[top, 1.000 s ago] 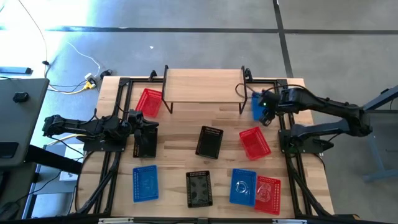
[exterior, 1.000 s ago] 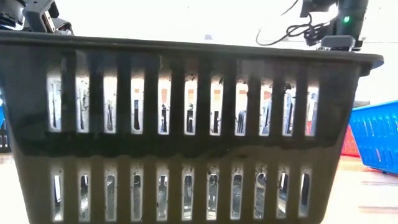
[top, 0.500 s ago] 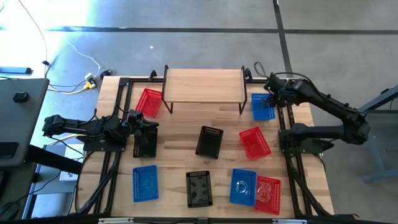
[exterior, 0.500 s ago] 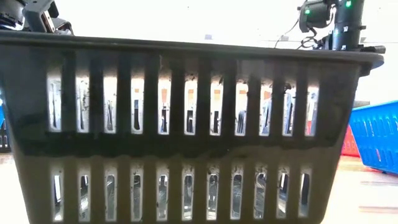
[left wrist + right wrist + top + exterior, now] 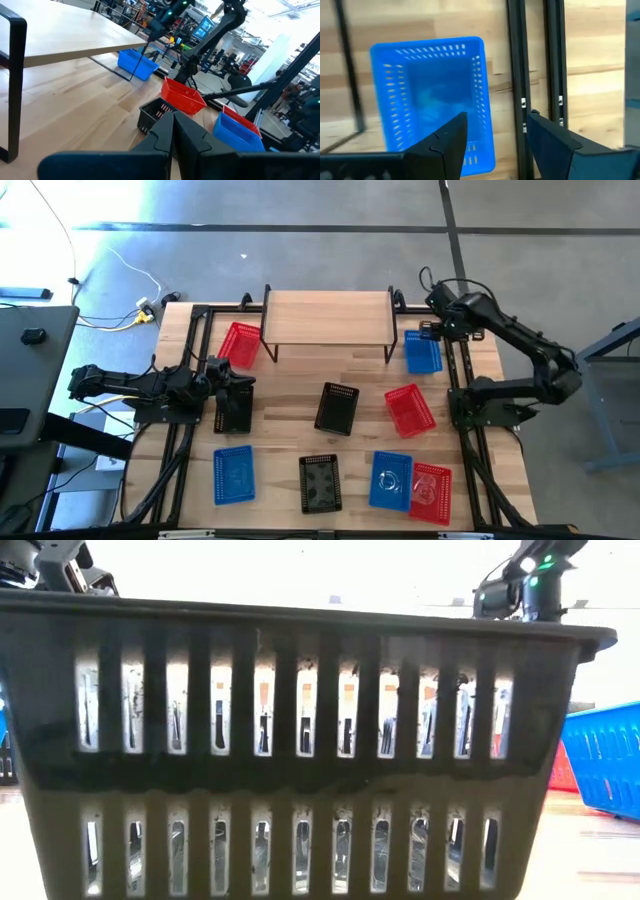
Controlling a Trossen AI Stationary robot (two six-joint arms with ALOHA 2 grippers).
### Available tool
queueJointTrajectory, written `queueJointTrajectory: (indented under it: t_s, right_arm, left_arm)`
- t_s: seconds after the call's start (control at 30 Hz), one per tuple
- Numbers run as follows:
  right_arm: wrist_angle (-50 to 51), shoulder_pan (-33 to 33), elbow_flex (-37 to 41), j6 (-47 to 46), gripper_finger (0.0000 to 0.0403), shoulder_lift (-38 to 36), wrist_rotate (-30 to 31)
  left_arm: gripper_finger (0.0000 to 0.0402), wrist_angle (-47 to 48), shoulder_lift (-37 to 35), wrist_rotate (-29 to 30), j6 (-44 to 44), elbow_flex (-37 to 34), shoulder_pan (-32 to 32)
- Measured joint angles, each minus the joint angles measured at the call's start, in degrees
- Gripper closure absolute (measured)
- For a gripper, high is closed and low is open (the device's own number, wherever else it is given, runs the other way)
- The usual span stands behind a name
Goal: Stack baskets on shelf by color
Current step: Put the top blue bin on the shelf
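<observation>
The shelf (image 5: 328, 320) stands at the far middle of the table, its plank bare. A blue basket (image 5: 423, 352) lies flat on the table just right of the shelf, seen from above in the right wrist view (image 5: 430, 95). My right gripper (image 5: 495, 140) hovers open above that basket's right rim and the black rail, near the far right corner (image 5: 440, 320). My left gripper (image 5: 172, 132) is shut at the table's left (image 5: 232, 385), over a black basket (image 5: 233, 412). Other baskets lie scattered: red (image 5: 240, 343), black (image 5: 337, 408), red (image 5: 409, 410).
Along the near edge lie a blue basket (image 5: 233, 474), a black basket (image 5: 320, 483), another blue basket (image 5: 391, 480) and a red basket (image 5: 431, 492). That black basket (image 5: 320, 740) fills the low view. Black rails (image 5: 455, 380) run down the table's right side.
My right gripper has drawn back from the blue basket beside the shelf, moving toward the table's far right corner. The blue basket now lies uncovered and flat on the table. The left arm has kept still.
</observation>
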State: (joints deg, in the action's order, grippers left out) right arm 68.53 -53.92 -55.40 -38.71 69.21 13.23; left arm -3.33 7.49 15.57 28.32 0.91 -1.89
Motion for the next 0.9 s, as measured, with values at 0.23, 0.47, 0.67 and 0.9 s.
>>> queueJointTrajectory:
  t_s: [0.23, 0.47, 0.67, 0.9]
  right_arm:
    - [-0.71, -2.43, 0.0, 7.01, 0.0215, 8.35, -3.28]
    - [-1.66, -2.48, 0.0, 10.49, 0.0215, 14.74, -3.15]
    - [-1.54, -2.48, 0.0, 8.7, 0.0215, 16.72, -1.46]
    - [-3.31, -2.48, 0.0, 6.06, 0.0215, 16.7, -1.5]
  left_arm:
    - [0.0398, 0.0, 0.0, 0.0, 0.0, 0.0, 0.0]
    - [0.0398, 0.0, 0.0, 0.0, 0.02, 0.0, 0.0]
    - [0.0398, -0.02, 0.0, 0.0, 0.02, 0.0, 0.0]
    - [0.0398, -0.02, 0.0, 0.0, 0.02, 0.0, 0.02]
